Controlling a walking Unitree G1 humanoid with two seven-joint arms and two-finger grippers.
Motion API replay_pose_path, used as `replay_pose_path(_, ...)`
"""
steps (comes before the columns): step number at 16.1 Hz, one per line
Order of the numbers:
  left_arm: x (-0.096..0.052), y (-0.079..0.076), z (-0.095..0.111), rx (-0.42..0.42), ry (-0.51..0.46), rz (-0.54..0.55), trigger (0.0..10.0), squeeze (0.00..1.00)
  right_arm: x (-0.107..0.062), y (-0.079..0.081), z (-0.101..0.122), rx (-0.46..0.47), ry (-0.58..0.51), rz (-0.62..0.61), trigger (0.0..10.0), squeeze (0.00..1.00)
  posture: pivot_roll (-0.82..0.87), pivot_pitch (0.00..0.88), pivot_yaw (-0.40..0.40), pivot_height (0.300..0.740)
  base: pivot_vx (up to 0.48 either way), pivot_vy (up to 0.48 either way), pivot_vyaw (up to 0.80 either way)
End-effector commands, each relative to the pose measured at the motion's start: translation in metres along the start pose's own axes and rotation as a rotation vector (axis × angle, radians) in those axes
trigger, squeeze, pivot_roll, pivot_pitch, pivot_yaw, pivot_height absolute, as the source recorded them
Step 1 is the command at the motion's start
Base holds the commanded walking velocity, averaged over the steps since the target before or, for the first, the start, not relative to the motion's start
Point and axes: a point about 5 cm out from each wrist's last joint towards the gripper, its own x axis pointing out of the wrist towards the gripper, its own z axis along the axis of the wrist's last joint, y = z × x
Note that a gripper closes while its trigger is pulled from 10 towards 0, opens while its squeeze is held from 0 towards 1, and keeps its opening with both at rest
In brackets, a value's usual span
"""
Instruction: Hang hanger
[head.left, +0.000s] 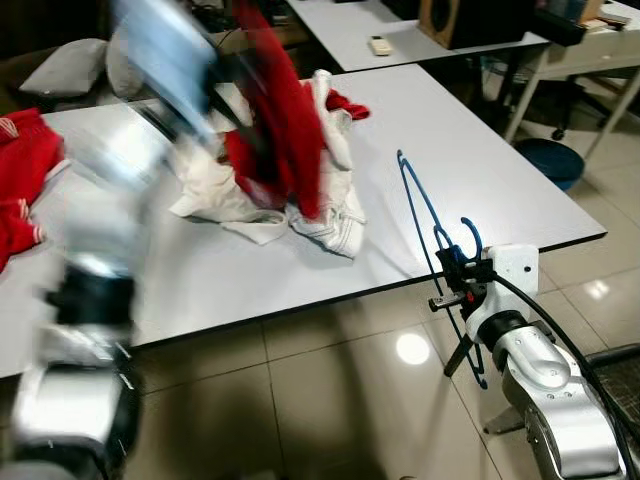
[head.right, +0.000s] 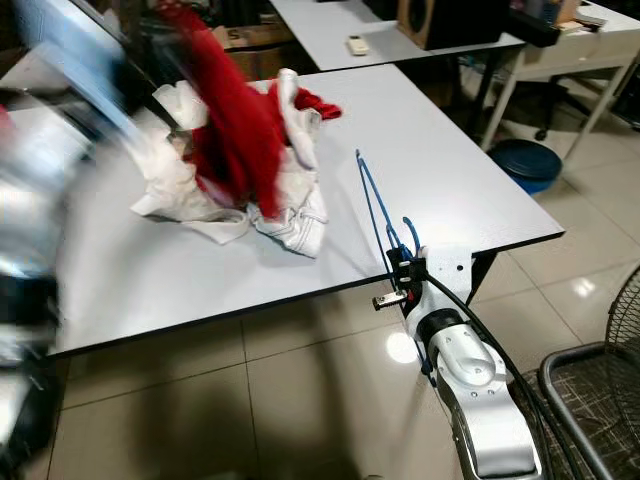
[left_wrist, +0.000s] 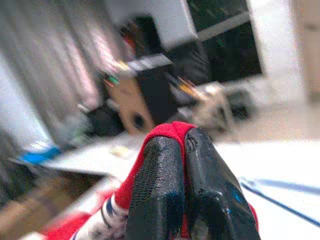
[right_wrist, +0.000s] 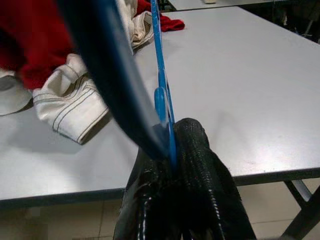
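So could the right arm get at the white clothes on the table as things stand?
Probably not. The right pincer is shut on the blue hanger at the table edge, so it has no free grip. The path across to the white clothes looks open, but the left pincer holds a red garment above them.

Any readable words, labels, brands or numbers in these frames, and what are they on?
None can be read.
The remote on the far table: buttons too small to read.
The speaker: no legible marking.
The blue hanger in the right pincer and the red garment in the left pincer: no visible text.
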Motion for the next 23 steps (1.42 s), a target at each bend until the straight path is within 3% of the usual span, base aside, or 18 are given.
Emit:
replay_pose_path(1, 0.010, -0.022, -0.004, 0.012, 0.023, -0.080, 0.0, 0.00, -0.001, -0.001, 0.003, -0.008, -0.019, -0.011, 10.0, 0.00, -0.05, 0.000, 0.086, 0.740, 0.000, 0.000, 0.00)
replay_pose_path(2, 0.021, -0.054, -0.028, -0.045, 0.092, -0.128, 0.0, 0.00, -0.001, -0.001, 0.002, -0.008, -0.016, -0.013, 10.0, 0.00, -0.06, 0.000, 0.088, 0.740, 0.000, 0.000, 0.00)
replay_pose_path(3, 0.025, -0.072, -0.042, -0.061, 0.136, -0.161, 0.0, 0.00, -0.002, -0.001, 0.002, -0.009, -0.015, -0.014, 10.0, 0.00, -0.06, 0.000, 0.090, 0.740, 0.000, 0.000, 0.00)
replay_pose_path(4, 0.027, -0.087, -0.054, -0.077, 0.173, -0.180, 0.0, 0.00, -0.002, -0.002, 0.002, -0.009, -0.015, -0.016, 10.0, 0.00, -0.07, 0.000, 0.093, 0.740, 0.000, 0.000, 0.00)
replay_pose_path(5, 0.027, -0.092, -0.058, -0.086, 0.183, -0.184, 0.0, 0.00, -0.003, -0.002, 0.002, -0.009, -0.014, -0.017, 10.0, 0.00, -0.07, 0.000, 0.093, 0.740, 0.000, 0.000, 0.00)
replay_pose_path(6, 0.025, -0.107, -0.070, -0.118, 0.232, -0.232, 10.0, 0.00, -0.005, -0.003, 0.002, -0.011, -0.012, -0.023, 10.0, 0.00, -0.07, 0.000, 0.097, 0.740, 0.000, 0.000, 0.00)
replay_pose_path(7, 0.022, -0.115, -0.076, -0.128, 0.258, -0.290, 10.0, 1.00, -0.006, -0.003, 0.002, -0.011, -0.009, -0.027, 10.0, 0.00, -0.07, 0.000, 0.098, 0.740, 0.000, 0.000, 0.00)
replay_pose_path(10, 0.007, -0.128, -0.087, -0.077, 0.331, -0.441, 10.0, 1.00, -0.007, -0.003, 0.001, -0.011, -0.006, -0.028, 10.0, 0.00, -0.08, 0.000, 0.098, 0.740, 0.000, 0.000, 0.00)
replay_pose_path(11, 0.007, -0.128, -0.087, -0.077, 0.331, -0.441, 10.0, 1.00, -0.007, -0.003, 0.001, -0.011, -0.006, -0.028, 10.0, 0.00, -0.08, 0.000, 0.098, 0.740, 0.000, 0.000, 0.00)
replay_pose_path(14, -0.019, -0.108, -0.102, 0.010, 0.430, -0.467, 10.0, 1.00, -0.007, -0.003, 0.001, -0.011, -0.004, -0.027, 10.0, 0.00, -0.08, 0.000, 0.099, 0.740, 0.000, 0.000, 0.00)
replay_pose_path(18, -0.045, -0.070, -0.122, 0.112, 0.564, -0.349, 10.0, 1.00, -0.007, -0.005, 0.001, -0.014, -0.005, -0.033, 10.0, 0.00, -0.08, 0.000, 0.103, 0.740, 0.000, 0.000, 0.00)
replay_pose_path(19, -0.046, -0.069, -0.122, 0.117, 0.569, -0.345, 10.0, 1.00, -0.007, -0.005, 0.002, -0.014, -0.006, -0.033, 10.0, 0.00, -0.08, 0.000, 0.103, 0.740, 0.000, 0.000, 0.00)
replay_pose_path(20, -0.047, -0.060, -0.127, 0.148, 0.607, -0.264, 10.0, 0.80, -0.007, -0.005, 0.001, -0.015, -0.006, -0.033, 10.0, 0.00, -0.09, 0.000, 0.103, 0.740, 0.000, 0.000, 0.00)
replay_pose_path(21, -0.047, -0.052, -0.131, 0.159, 0.634, -0.185, 10.0, 0.20, -0.007, -0.005, 0.002, -0.015, -0.006, -0.033, 10.0, 0.00, -0.09, 0.000, 0.103, 0.740, 0.000, 0.000, 0.00)
replay_pose_path(22, -0.046, -0.050, -0.133, 0.162, 0.637, -0.151, 10.0, 0.00, -0.006, -0.004, 0.002, -0.015, -0.008, -0.032, 10.0, 0.00, -0.09, 0.000, 0.105, 0.740, 0.000, 0.000, 0.00)
replay_pose_path(23, -0.044, -0.049, -0.136, 0.161, 0.642, -0.089, 10.0, 0.00, -0.006, -0.003, 0.003, -0.015, -0.010, -0.030, 10.0, 0.00, -0.09, 0.000, 0.107, 0.740, 0.000, 0.000, 0.00)
